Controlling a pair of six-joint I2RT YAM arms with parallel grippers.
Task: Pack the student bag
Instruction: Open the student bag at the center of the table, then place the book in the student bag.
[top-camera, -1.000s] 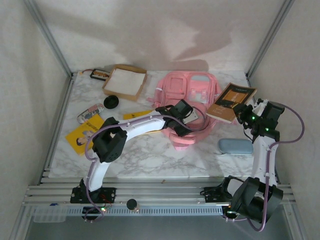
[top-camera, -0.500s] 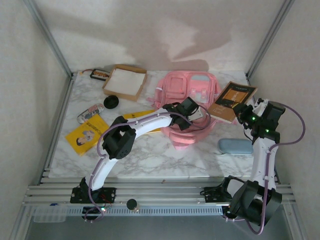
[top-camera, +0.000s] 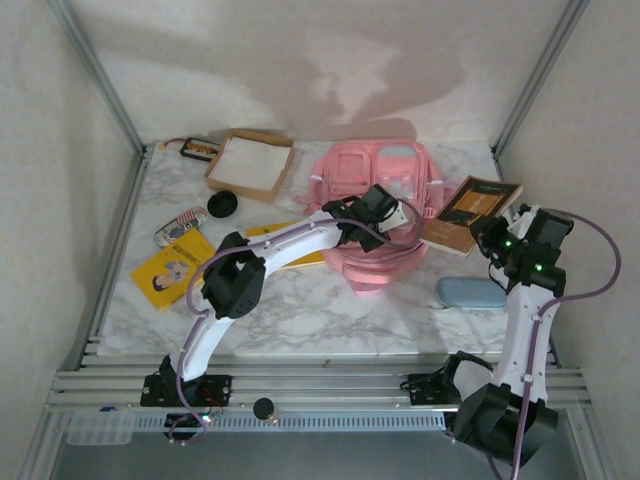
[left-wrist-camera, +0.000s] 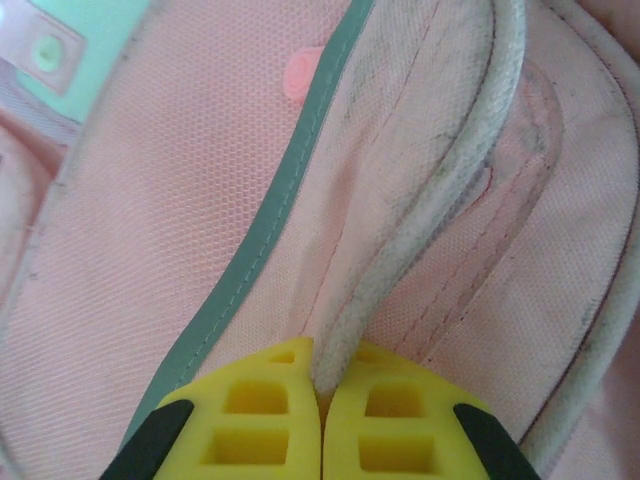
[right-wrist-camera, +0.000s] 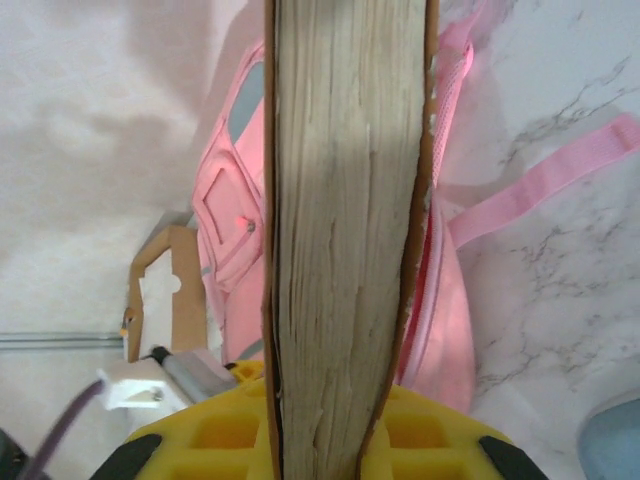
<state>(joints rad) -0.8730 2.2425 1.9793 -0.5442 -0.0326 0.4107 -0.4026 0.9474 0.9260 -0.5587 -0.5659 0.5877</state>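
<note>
The pink student bag (top-camera: 372, 190) lies at the back middle of the marble table. My left gripper (top-camera: 398, 217) is over its near right part, shut on a grey-white piped edge of the student bag (left-wrist-camera: 400, 260), lifting the fabric. A brown book (top-camera: 470, 212) is held up to the right of the bag, with my right gripper (top-camera: 492, 233) shut on its near end. In the right wrist view the book's page edges (right-wrist-camera: 345, 220) stand upright between the yellow fingers (right-wrist-camera: 440, 430), with the bag (right-wrist-camera: 235, 200) behind.
A brown cardboard box (top-camera: 250, 163) with white inside sits at the back left. A black disc (top-camera: 221, 204), a striped case (top-camera: 180, 225), yellow booklets (top-camera: 172, 266) and a small pack (top-camera: 200, 149) lie on the left. A blue-grey case (top-camera: 470, 292) lies front right.
My left gripper has moved right and back over the bag, pulling its edge up. My right gripper has shifted slightly forward and tilted the book more toward the bag.
</note>
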